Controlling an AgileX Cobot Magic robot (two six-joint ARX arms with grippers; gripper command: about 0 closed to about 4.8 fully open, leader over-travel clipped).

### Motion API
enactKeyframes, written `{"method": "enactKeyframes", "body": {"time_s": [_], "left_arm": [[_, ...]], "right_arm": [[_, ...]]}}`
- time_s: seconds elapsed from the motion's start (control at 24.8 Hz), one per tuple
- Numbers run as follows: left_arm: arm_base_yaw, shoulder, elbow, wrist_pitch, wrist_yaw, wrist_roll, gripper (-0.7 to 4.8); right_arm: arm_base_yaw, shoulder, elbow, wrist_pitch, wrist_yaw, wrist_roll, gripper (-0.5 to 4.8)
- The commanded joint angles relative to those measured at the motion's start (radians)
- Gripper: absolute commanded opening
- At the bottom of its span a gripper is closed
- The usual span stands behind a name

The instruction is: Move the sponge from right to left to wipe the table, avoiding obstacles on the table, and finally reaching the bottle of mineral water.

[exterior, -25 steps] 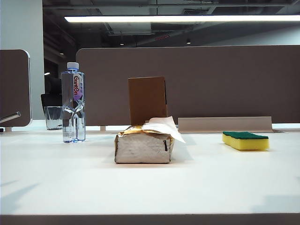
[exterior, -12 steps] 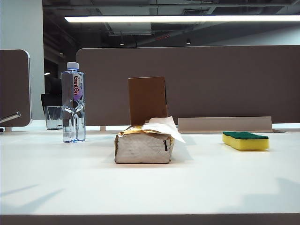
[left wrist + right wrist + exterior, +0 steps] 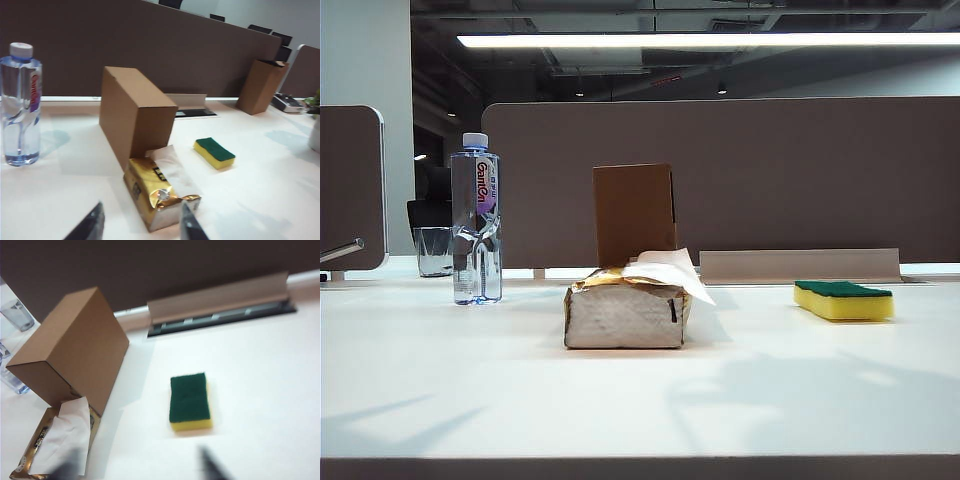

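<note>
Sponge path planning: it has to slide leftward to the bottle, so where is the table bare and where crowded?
Bare: the table in front of the sponge and tissue pack, and between pack and bottle. Crowded: mid-table, cardboard box directly behind the pack. Both pincers hover above, touching nothing.

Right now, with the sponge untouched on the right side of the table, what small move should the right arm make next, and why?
Probably lower the right gripper straight onto the sponge and close. Its jaws look spread, blurred, with nothing between them. The sponge lies flat, green face up, apart from the cardboard box and tissue pack. The left gripper hangs open near that pack.
</note>
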State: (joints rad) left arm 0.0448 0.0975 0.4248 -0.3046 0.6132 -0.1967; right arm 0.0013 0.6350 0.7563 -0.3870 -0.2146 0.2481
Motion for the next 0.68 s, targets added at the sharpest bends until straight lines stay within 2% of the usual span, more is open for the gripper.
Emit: {"method": "enactKeyframes", "body": {"time_s": [0.04,0.08,0.32,0.4,0.56,0.6,0.64,0.68], "left_arm": [[-0.001,0.046,0.035,-0.009,0.067,0.002,1.94],[-0.003,0.063,0.050,-0.012,0.084,0.002,1.94],[-0.003,0.110,0.067,-0.012,0.089,0.002,1.94],[-0.003,0.128,0.067,-0.013,0.130,0.001,1.94],[-0.003,0.152,0.068,-0.012,0.159,0.000,1.96],[-0.003,0.158,0.068,-0.012,0.164,0.000,2.16],[-0.003,0.171,0.069,-0.012,0.170,0.000,3.04],[-0.003,0.182,0.069,-0.009,0.169,0.001,3.47]], "right_arm": [[-0.001,0.115,0.072,-0.038,-0.032,0.017,3.65],[-0.001,0.185,0.109,-0.041,-0.037,0.017,3.79],[-0.002,0.411,0.218,-0.039,-0.101,0.016,3.79],[-0.002,0.531,0.269,-0.036,-0.143,0.015,3.79],[-0.002,0.644,0.316,-0.034,-0.152,0.013,3.79],[-0.002,0.669,0.325,-0.032,-0.158,0.013,3.79],[-0.006,0.720,0.346,-0.031,-0.171,0.012,3.80],[-0.008,0.763,0.364,-0.027,-0.174,0.008,3.82]]}}
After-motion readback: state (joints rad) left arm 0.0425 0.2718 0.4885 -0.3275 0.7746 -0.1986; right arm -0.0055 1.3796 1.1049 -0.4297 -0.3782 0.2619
